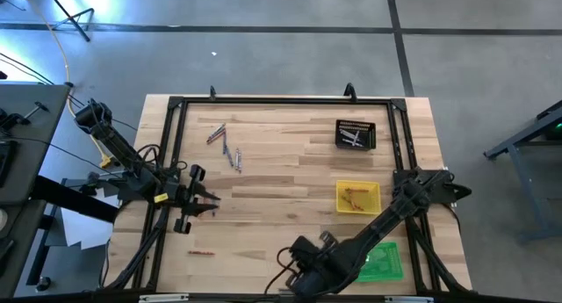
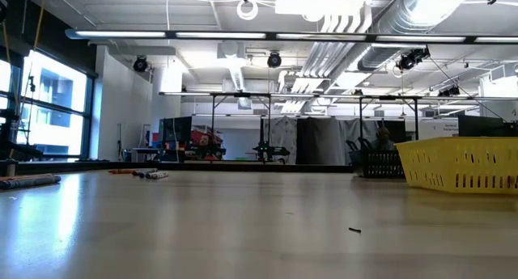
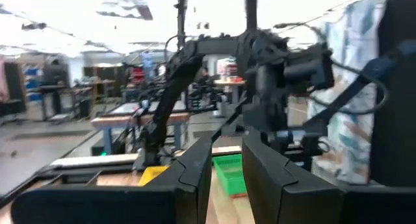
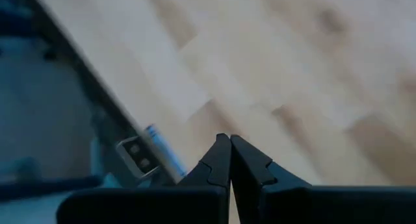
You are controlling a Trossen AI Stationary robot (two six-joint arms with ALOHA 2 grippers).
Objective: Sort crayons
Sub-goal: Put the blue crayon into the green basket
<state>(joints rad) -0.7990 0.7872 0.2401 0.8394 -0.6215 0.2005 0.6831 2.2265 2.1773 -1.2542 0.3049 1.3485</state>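
Several grey crayons (image 1: 225, 145) lie loose on the table's far left part; they also show in the low view (image 2: 150, 175). One orange-red crayon (image 1: 202, 251) lies near the front left. My left gripper (image 1: 213, 204) is at the table's left edge, level and pointing right. Its fingers (image 3: 226, 169) are slightly apart with nothing between them. My right gripper (image 1: 284, 261) is over the table's front edge. Its fingertips (image 4: 229, 145) are shut together with nothing showing between them. Neither gripper shows in the low view.
A black tray (image 1: 355, 134) with grey crayons stands at the far right. A yellow tray (image 1: 357, 196) with orange-red crayons is nearer. A green tray (image 1: 385, 261) lies partly under my right arm. A dark metal frame (image 1: 281, 101) borders the table.
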